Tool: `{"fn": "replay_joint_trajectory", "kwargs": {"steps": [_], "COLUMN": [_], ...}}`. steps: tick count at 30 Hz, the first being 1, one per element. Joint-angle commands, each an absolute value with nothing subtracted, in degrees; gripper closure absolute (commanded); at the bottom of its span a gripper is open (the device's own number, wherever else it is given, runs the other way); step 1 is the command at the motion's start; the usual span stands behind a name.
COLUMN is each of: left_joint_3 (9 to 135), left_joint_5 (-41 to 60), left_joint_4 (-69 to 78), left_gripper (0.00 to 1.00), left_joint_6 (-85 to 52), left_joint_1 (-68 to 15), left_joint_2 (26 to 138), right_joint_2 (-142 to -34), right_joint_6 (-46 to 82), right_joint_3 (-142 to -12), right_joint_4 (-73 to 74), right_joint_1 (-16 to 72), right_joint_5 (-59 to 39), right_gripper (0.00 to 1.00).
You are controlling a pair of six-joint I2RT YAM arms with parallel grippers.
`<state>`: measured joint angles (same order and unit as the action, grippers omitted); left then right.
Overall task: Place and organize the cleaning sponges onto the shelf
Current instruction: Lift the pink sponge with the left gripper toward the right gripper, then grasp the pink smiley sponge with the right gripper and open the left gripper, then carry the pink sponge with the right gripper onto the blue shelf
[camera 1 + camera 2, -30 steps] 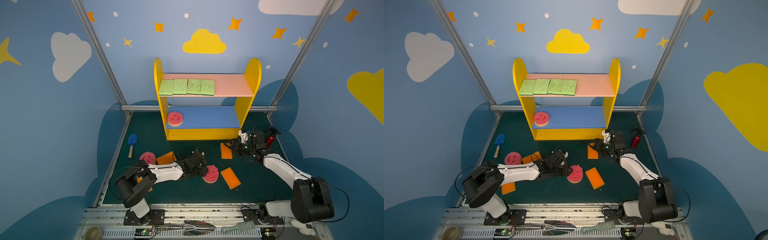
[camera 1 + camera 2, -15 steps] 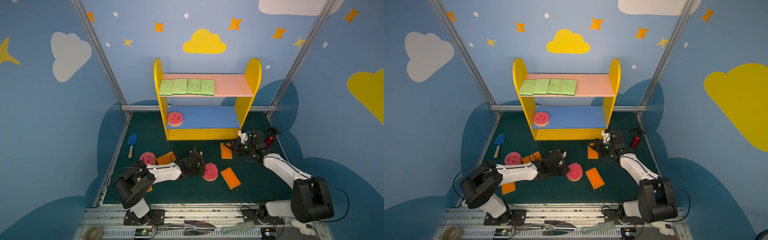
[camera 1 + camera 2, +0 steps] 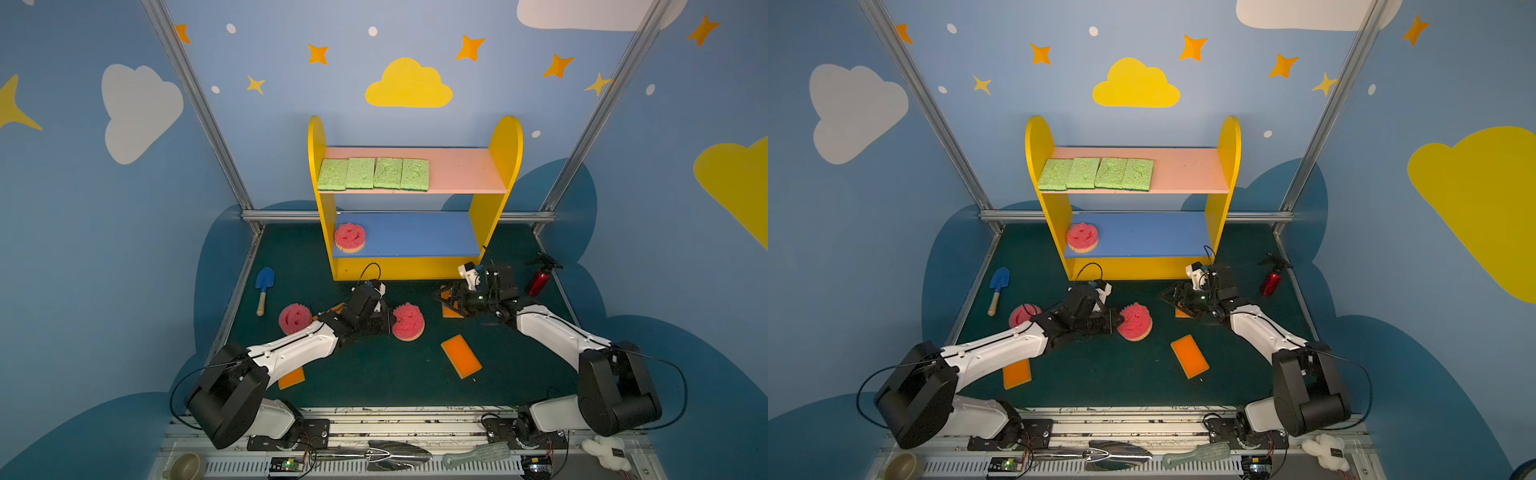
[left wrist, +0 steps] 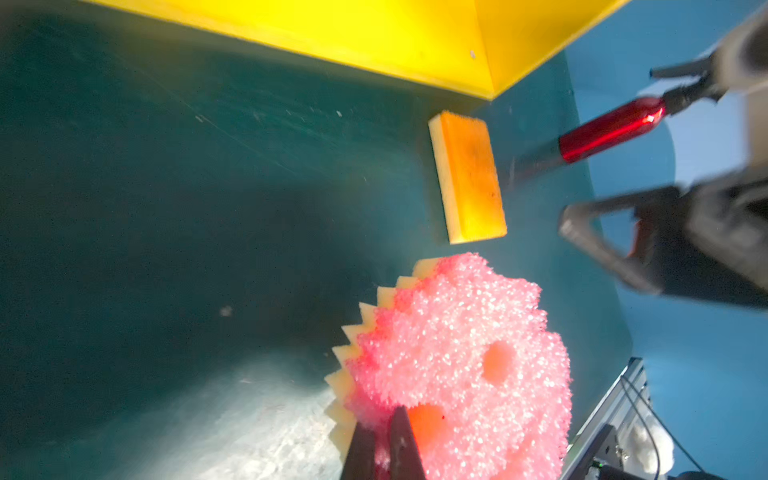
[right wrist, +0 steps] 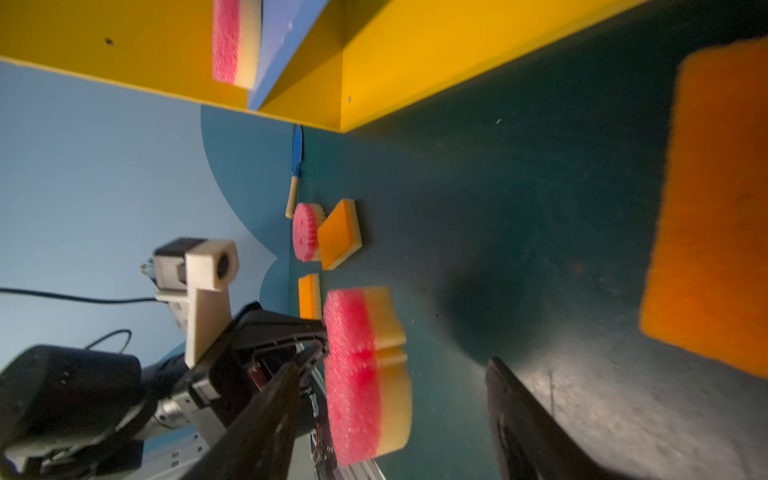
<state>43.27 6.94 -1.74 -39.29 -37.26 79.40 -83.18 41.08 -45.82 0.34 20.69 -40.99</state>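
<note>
Left gripper (image 4: pixel 380 442): jaws pressed together on the scalloped rim of a pink smiley sponge (image 4: pixel 461 365), low over the green mat (image 3: pixel 374 374) in front of the shelf (image 3: pixel 505 137). Right gripper (image 3: pixel 449 301): jaws spread, holding nothing, well above an orange sponge (image 3: pixel 453 313) near the shelf's right foot.

Handling, by judgement: the smiley sponge is light, soft and porous. It squashes under the pinch, so a rim hold may let it droop or twist. A deeper bite across both layers would be steadier.

The left wrist view shows the 2 fingertips biting the rim beside an eye hole; both top views hide that contact. Only the right wrist view shows the pink and yellow layers edge-on. Whether the sponge is clear of the mat cannot be told.
</note>
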Motion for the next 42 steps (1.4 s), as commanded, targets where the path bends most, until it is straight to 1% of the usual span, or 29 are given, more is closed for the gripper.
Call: {"fn": "replay_joint_trajectory", "kwargs": {"steps": [1,5,11,12,15,20,22,23,24,25,26,27,28,35,42], "left_joint_3": [44.3,44.3,42.7,42.6,42.4,41.8,41.4,41.2,41.0,40.8,40.7,40.8,40.8,35.4,27.2], "left_joint_5": [9.9,10.6,11.7,11.9,12.3,12.7,13.0,13.0,13.0,13.0,12.8,12.4,11.8,4.6,-0.7], "left_joint_4": [-5.8,-7.6,-7.5,-7.5,-7.3,-6.9,-6.3,-6.0,-5.7,-5.6,-5.7,-6.2,-6.8,-7.4,-6.1], "left_gripper": [0.97,0.97,0.97,0.97,0.97,0.96,0.9,0.83,0.74,0.63,0.45,0.18,0.01,0.0,0.0], "left_joint_6": [-36.9,-35.9,-35.9,-36.1,-36.3,-36.5,-36.8,-36.9,-36.9,-36.9,-36.8,-36.7,-36.6,-37.7,-39.2], "left_joint_1": [-34.7,-32.2,-29.4,-29.2,-28.7,-28.0,-27.8,-27.8,-27.8,-27.8,-27.7,-27.7,-27.8,-27.0,-26.2], "left_joint_2": [77.1,74.6,72.0,71.7,71.4,71.1,71.0,71.0,71.0,71.0,71.1,70.9,70.9,64.6,56.2], "right_joint_2": [-86.6,-92.2,-96.4,-96.9,-98.1,-98.5,-98.8,-98.9,-99.0,-99.0,-99.2,-99.3,-99.4,-100.2,-104.2], "right_joint_6": [42.2,42.1,41.4,41.5,42.3,42.7,43.0,43.2,43.3,43.5,43.7,43.9,44.2,46.2,48.7], "right_joint_3": [-49.8,-54.9,-59.1,-59.6,-59.9,-59.6,-59.5,-59.5,-59.5,-59.5,-59.7,-59.8,-59.9,-62.7,-71.2], "right_joint_4": [3.7,4.2,3.3,3.2,3.8,4.2,4.5,4.8,4.9,5.1,5.2,5.3,5.4,6.0,6.0], "right_joint_1": [24.3,27.8,31.1,31.4,31.7,31.8,31.8,31.8,31.8,31.8,31.7,31.7,31.6,29.7,27.9], "right_joint_5": [-45.2,-50.5,-50.8,-50.8,-51.1,-51.2,-51.5,-51.5,-51.5,-51.5,-51.5,-51.4,-51.3,-51.1,-50.7], "right_gripper": [0.29,0.28,0.28,0.3,0.42,0.53,0.59,0.61,0.63,0.63,0.64,0.64,0.64,0.67,0.67]}}
